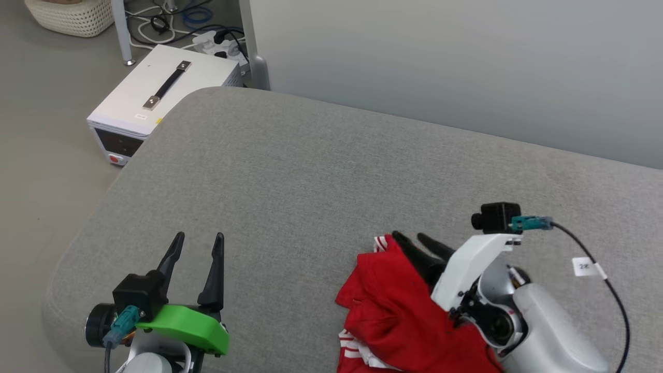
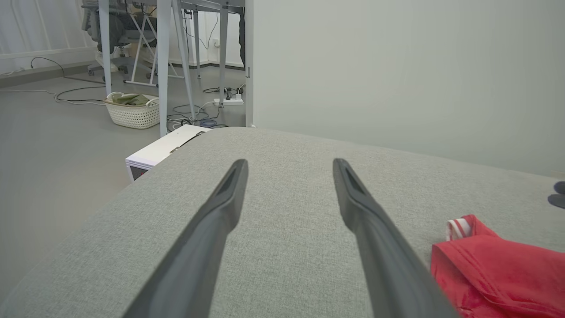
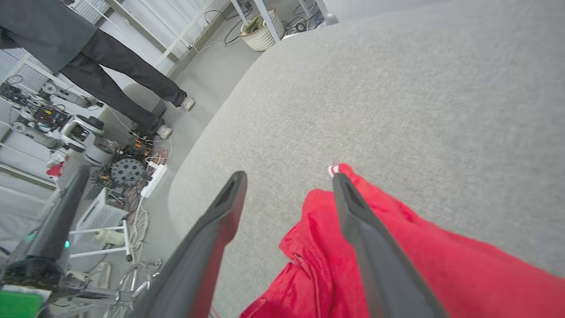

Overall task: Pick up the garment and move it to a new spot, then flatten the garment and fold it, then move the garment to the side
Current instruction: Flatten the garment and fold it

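Note:
The garment (image 1: 393, 311) is a crumpled red heap with a bit of red-and-white striped trim, lying on the grey upholstered surface (image 1: 311, 171) at the lower right. My right gripper (image 1: 409, 237) hovers over its far edge, open. In the right wrist view one of its fingers (image 3: 366, 229) crosses above the red cloth (image 3: 441, 269), and nothing is pinched between the jaws. My left gripper (image 1: 198, 241) stands open at the lower left, well clear of the cloth. In the left wrist view its open fingers (image 2: 229, 198) point across bare grey fabric, with the garment (image 2: 494, 265) at the lower right.
The surface's rounded edge drops to the floor on the left. There stand a white box with a black handle (image 1: 155, 93), a woven basket (image 1: 72, 15) and cables. A pale wall panel (image 1: 466, 62) runs behind. A person's legs (image 3: 110, 75) stand off the surface.

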You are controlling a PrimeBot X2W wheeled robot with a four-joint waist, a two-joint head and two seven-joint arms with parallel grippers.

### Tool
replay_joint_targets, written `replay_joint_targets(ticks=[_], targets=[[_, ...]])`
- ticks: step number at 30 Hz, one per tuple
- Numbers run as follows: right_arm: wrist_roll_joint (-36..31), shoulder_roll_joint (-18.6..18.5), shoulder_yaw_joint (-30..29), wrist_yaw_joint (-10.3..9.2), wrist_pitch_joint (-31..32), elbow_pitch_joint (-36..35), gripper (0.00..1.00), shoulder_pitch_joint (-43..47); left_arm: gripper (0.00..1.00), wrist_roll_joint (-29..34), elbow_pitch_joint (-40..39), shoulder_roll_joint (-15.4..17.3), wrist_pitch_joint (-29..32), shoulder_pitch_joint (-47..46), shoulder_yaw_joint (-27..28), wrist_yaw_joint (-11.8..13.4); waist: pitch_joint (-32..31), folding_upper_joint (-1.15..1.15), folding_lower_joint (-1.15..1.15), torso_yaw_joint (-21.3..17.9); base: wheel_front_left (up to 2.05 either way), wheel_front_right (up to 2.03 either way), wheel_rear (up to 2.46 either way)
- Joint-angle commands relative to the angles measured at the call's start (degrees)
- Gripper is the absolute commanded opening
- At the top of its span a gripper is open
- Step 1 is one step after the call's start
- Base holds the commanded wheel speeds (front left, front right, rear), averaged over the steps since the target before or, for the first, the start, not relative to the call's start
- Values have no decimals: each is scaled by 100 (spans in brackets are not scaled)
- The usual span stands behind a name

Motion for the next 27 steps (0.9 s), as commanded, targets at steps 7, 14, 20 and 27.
replay_joint_targets(ticks=[7, 14, 20, 27], targets=[[-1561, -992, -131, -3, -458, -872, 100, -76, 100, -100, -190, -65, -33, 93, -43, -17, -72, 0, 0, -484, 0, 0, 0], [-2555, -1760, -478, -3, -1067, -1501, 100, 198, 100, -166, -356, -127, -33, 92, -54, -17, -39, 0, 0, -832, 0, 0, 0], [-3023, -1827, -1127, -3, -1633, -1865, 100, 788, 100, -194, -449, -164, -33, 155, -47, -17, -41, 0, 0, -1069, 0, 0, 0], [-3509, -1119, -2078, -3, -2358, -2373, 100, 1845, 100, -255, -476, -179, -33, 337, -86, -17, -92, 0, 0, -1245, 0, 0, 0]])
